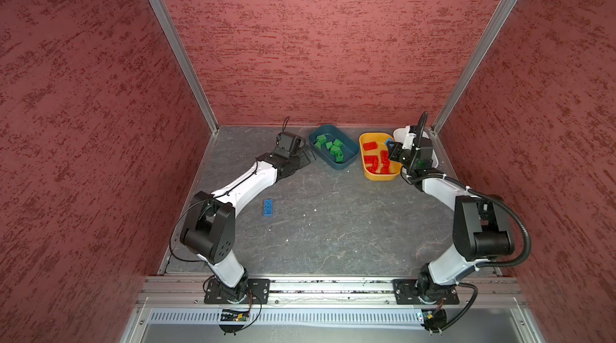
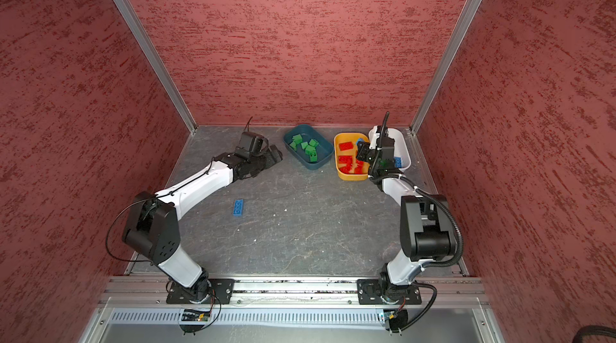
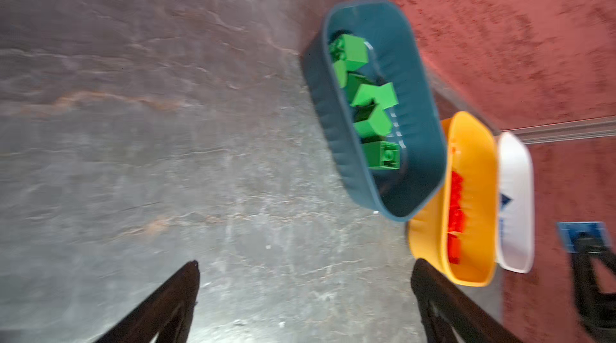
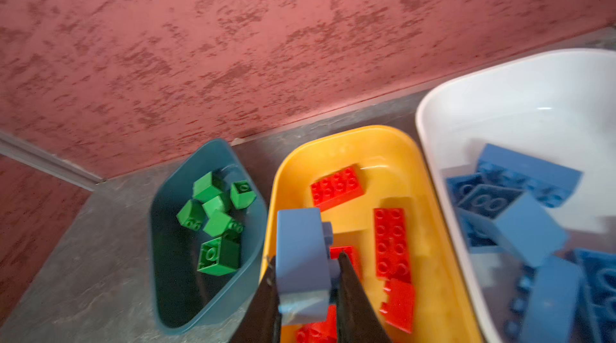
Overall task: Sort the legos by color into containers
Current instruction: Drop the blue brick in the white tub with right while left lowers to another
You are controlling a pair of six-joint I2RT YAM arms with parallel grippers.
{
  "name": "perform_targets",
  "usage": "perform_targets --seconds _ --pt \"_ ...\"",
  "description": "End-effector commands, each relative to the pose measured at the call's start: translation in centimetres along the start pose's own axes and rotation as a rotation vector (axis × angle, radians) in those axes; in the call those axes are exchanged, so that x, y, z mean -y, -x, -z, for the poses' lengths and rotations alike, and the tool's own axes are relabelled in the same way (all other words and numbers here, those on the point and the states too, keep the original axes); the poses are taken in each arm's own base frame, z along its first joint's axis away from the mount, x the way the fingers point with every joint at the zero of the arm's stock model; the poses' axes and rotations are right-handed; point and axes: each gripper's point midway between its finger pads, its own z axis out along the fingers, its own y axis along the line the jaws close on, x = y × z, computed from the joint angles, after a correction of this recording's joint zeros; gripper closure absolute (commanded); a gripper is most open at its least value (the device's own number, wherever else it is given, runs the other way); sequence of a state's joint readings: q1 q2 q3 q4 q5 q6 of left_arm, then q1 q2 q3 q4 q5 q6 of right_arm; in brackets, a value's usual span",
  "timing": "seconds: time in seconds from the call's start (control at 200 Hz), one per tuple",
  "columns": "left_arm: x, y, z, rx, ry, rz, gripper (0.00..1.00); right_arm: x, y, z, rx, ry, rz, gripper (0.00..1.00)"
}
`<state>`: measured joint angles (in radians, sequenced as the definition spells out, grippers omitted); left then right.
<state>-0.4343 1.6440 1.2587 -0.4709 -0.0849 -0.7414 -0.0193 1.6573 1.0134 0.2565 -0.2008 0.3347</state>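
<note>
- Left arm [image 1: 246, 181]: white link shells are joined by black joint housings; a thin black cable [image 1: 175, 228] is looped beside the elbow.
- Right arm [image 1: 440, 188]: the same white and black are used; a ribbed black conduit [image 1: 527, 238] is routed alongside.
- Base plates [image 1: 256, 286]: black and flat, fixed with silver screws.
- Small holes [image 1: 225, 248] are noted in the left elbow housing.
- Jaws: black, tapered.

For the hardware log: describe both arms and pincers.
The left arm and right arm: white shells, black joint housings, black base plates. A thin black cable loops off the left; a ribbed black hose runs along the right. On the left pincer and right pincer: slim, black, tapering fingers.
</note>
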Motion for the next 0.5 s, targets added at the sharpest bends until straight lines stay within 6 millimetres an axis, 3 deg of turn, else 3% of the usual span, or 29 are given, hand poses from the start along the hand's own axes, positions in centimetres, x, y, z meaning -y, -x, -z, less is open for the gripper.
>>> perform_targets --seconds 0.0,0.271,0.496 --pt "-6.5 -1.2 1.3 -0.052 0.231 -0.107 0.00 4.7 -0.2 -0.6 -0.086 -0.141 0.012 1.00" --pt "-14.8 -5.5 2.2 -0.233 0.429 -0.123 0.00 11.1 1.5 -4.0 -0.202 -0.296 0.027 1.00" --pt "-17.1 -9.0 1.6 -0.351 0.404 -0.041 0.01 15.5 2.6 -6.3 -0.237 -0.500 0.059 1.00"
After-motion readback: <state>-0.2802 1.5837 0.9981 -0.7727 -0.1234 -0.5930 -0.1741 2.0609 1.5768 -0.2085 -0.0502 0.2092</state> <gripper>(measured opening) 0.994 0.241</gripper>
